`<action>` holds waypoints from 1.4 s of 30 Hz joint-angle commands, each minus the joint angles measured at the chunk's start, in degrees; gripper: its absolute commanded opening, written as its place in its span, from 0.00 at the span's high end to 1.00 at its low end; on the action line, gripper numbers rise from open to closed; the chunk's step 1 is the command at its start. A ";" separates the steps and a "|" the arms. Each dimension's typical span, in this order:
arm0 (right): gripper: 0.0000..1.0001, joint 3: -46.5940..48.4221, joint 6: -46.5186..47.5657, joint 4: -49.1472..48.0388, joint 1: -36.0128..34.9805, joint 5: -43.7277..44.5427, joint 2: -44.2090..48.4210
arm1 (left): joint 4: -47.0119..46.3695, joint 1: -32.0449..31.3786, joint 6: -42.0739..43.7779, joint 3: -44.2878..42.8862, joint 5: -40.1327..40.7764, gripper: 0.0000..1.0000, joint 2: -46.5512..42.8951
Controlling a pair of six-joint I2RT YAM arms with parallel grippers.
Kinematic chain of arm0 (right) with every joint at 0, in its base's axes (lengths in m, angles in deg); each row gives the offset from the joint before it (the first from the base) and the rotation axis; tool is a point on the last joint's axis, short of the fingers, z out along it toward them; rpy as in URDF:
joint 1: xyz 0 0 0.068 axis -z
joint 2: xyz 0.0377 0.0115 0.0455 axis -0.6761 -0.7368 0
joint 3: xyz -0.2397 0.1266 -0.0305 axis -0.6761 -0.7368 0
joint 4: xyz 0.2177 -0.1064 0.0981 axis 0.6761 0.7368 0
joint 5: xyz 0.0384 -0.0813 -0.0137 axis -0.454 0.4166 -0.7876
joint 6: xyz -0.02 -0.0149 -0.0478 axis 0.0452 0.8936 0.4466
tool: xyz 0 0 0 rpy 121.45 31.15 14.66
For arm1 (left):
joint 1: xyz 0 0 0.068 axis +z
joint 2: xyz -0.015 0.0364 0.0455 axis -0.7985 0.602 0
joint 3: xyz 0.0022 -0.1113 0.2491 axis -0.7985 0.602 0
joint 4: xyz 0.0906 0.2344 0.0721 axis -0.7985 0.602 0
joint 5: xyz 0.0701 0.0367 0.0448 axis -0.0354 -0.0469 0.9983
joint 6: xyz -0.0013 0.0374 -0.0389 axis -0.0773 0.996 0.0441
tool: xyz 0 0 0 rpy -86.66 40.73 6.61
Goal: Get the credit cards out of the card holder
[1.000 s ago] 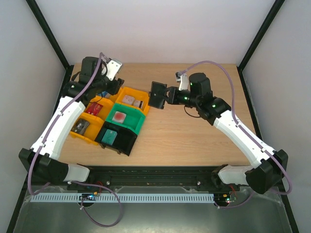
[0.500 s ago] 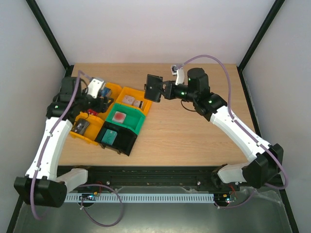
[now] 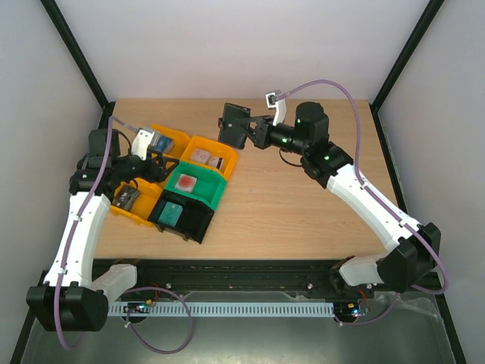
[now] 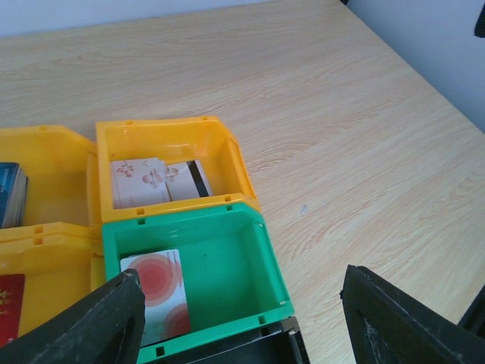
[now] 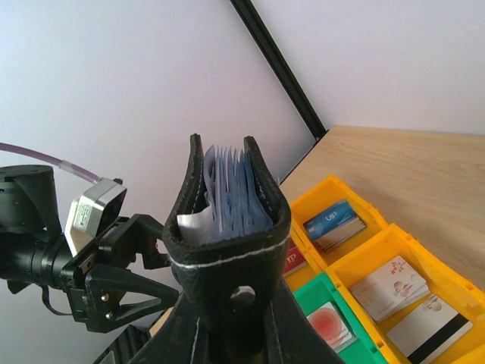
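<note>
Holding the small black card holder (image 5: 227, 227) up in the air, my right fingers (image 5: 186, 334) pinch it tight at its bottom end. It hangs over the far side of the wooden bench (image 3: 303, 205), just past the far yellow plastic bin (image 3: 211, 155).

My left fingers (image 4: 91, 318) are spread wide and hold nothing. They hover over the green plastic bin (image 4: 265, 258), well apart from the holder.

Lots of bare wood lies to the right of the bins, with room to move. The bins sit close together on the left side of the bench, wall against wall. A black plastic bin (image 3: 189, 220) sits nearest the front edge. Black frame posts (image 3: 76, 53) and white walls stand close around the bench.

The holder's two black covers gape a little at the top. Pale blue see-through pockets (image 5: 235, 189) fan out between them, and a white bit pokes up by the left cover. A white stitch line runs across its black face, with a tiny mark below it.

Some credit cards (image 4: 151, 180) lie flat in the yellow bin, white with flowers, one showing a black stripe. A white card with red rings (image 4: 155, 292) lies in the green bin.
</note>
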State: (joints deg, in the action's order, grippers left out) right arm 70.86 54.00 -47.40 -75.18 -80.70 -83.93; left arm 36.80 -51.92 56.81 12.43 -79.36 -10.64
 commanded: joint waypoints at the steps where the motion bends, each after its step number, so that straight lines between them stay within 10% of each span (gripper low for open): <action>1: 0.98 1.51 1.21 -4.26 -0.36 -0.69 0.91 | -1.32 0.48 -0.92 0.45 -3.52 0.28 -0.49; 42: 0.98 1.94 2.60 -2.46 -0.84 1.76 0.67 | -1.26 1.05 -0.69 1.90 -6.43 0.27 -0.24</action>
State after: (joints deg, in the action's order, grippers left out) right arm 70.88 55.64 -47.84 -75.58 -79.39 -83.89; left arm 35.95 -51.29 56.29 13.57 -84.10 -10.64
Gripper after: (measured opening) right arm 0.085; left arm 0.732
